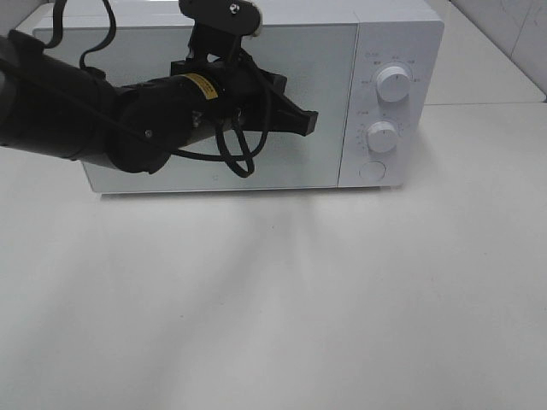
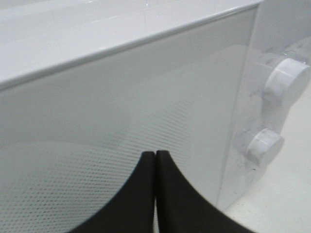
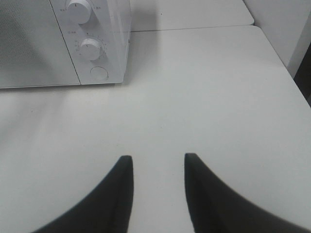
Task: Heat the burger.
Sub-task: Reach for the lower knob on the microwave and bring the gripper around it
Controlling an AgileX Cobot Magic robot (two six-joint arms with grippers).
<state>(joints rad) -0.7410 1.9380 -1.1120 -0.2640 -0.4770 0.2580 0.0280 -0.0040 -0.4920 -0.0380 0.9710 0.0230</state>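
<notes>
R fingers (image 3: 121, 187) apart, over tabletop (image 1: 282, 316). L fingers (image 1: 299, 120) pressed together w/ nothing between, in front of microwave (image 1: 389, 34) door (image 1: 320, 73). Door shut, glass frosted; can't tell where burger is.

High camera looks down at microwave (image 1: 376, 34); left wrist close, right farther, sharing knobs (image 1: 393, 84).

White microwave (image 1: 338, 162), grey dotted door (image 2: 97, 121), black fingers (image 3: 114, 194)
</notes>
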